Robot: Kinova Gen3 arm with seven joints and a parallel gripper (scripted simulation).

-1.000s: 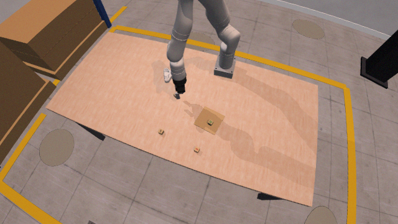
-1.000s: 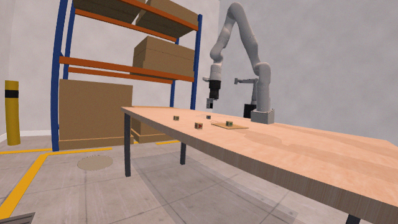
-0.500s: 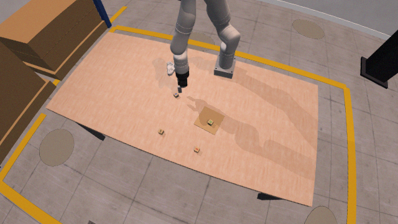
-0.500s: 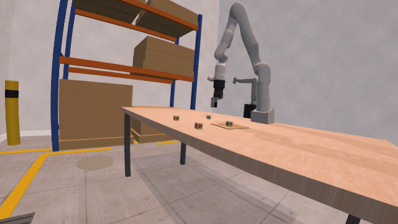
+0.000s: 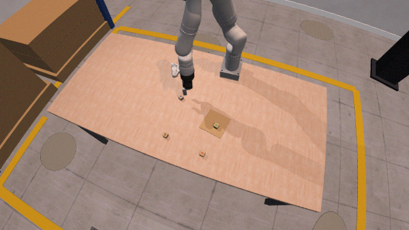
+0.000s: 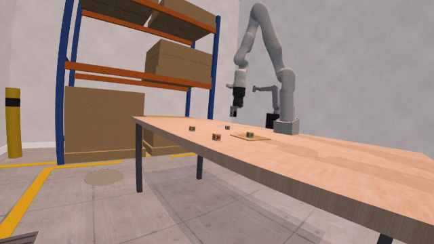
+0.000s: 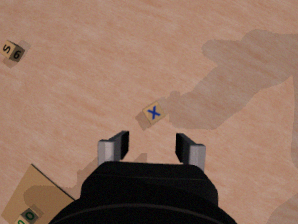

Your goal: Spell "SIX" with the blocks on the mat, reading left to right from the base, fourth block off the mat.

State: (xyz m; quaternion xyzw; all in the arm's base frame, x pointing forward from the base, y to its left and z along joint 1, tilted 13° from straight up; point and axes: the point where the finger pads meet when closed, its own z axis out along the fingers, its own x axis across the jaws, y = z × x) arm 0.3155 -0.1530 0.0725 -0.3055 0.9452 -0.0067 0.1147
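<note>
Step in hand, as I judge it: backing off from the X block (image 5: 181, 97) (image 6: 227, 127) (image 7: 154, 113). It lies off the mat, left of centre in the top view, blue letter up.

Claw (image 5: 184, 92) (image 6: 233, 112) (image 7: 152, 142): fingers wide apart, nothing between them, hanging above the desk (image 5: 128, 80) (image 6: 305, 159) (image 7: 90, 30). In the wrist view the X block sits just above the gap, turned askew to the fingers.

Mat (image 5: 209, 116) (image 6: 262, 137) (image 7: 35, 185): flat, near the centre of the top view, lower left in the wrist view. A green-lettered block (image 5: 216, 126) (image 6: 249, 135) (image 7: 29, 216) is on it. S block (image 5: 165, 135) (image 6: 192, 129) (image 7: 12, 51): off the mat, lower left of it in the top view. Orange-lettered block (image 5: 202, 153) (image 6: 216, 137): also off, below the mat in that view. Which of those two colours bears the I, I can't read safely at this size.

Next move calls for centring over the X, a wrist turn to square the fingers with its sides, then a straight descent and a close. Coming down askew could twist or nudge it. Placing must leave the X upright as read from the base, with room for the I and S.

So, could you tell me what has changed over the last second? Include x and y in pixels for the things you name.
The open gripper (image 5: 184, 92) (image 6: 233, 112) (image 7: 152, 142) has moved back from over the blue X block (image 5: 181, 97) (image 6: 227, 127) (image 7: 154, 113) towards the robot's base side, rising slightly. Nothing was picked up. All the blocks and the mat (image 5: 209, 115) (image 6: 262, 137) (image 7: 31, 181) stayed put.
</note>
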